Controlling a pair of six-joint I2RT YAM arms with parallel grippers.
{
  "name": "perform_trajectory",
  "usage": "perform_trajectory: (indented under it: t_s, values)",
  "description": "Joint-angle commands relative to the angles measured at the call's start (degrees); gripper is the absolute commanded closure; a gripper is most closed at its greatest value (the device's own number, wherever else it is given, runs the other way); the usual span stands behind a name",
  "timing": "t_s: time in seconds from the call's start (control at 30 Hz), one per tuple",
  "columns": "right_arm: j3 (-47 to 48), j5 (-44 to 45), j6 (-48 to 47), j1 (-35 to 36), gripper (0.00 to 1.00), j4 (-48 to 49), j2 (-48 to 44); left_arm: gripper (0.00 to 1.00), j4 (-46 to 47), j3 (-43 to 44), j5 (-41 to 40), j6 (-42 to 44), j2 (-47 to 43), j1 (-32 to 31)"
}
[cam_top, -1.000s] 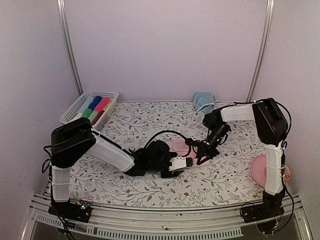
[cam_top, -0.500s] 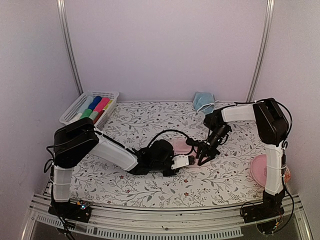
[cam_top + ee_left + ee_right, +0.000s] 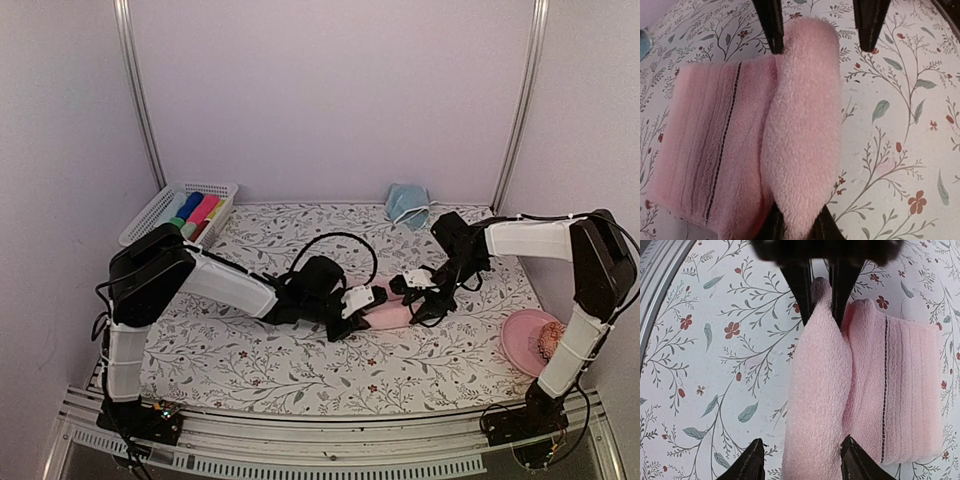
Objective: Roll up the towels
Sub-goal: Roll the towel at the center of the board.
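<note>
The pale pink terry towel (image 3: 715, 150) lies half rolled on the floral-printed table (image 3: 250, 350). The left gripper (image 3: 796, 227) pinches one end of the roll, and the right gripper (image 3: 801, 462) straddles the other end (jaws apart, not clamping).

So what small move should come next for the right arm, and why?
Probably close the right gripper on its end of the pink towel. Its jaws stand open astride the rolled part, while the left gripper pinches the other end; the flat part is not yet rolled.
</note>
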Motion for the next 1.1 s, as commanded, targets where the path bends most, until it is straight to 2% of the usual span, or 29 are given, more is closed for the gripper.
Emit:
perform_trajectory:
  t_s: [0.0,0.37,1.07]
  values:
    - [-2.36,1.07,-1.90,-0.23,0.47,7.20,-3.71,0.86,-9.80,2.71,8.26,-6.84,4.41,3.17]
    - [-3.53,0.60,-2.01,2.07,0.47,8.50,-3.92,0.84,-13.86,5.90,14.15,-9.36,6.98,5.61]
    - [-3.17,6.35,-1.74,4.04,0.54,8.07,1.11,0.81,-20.56,11.52,14.09,-8.16,9.29,6.07]
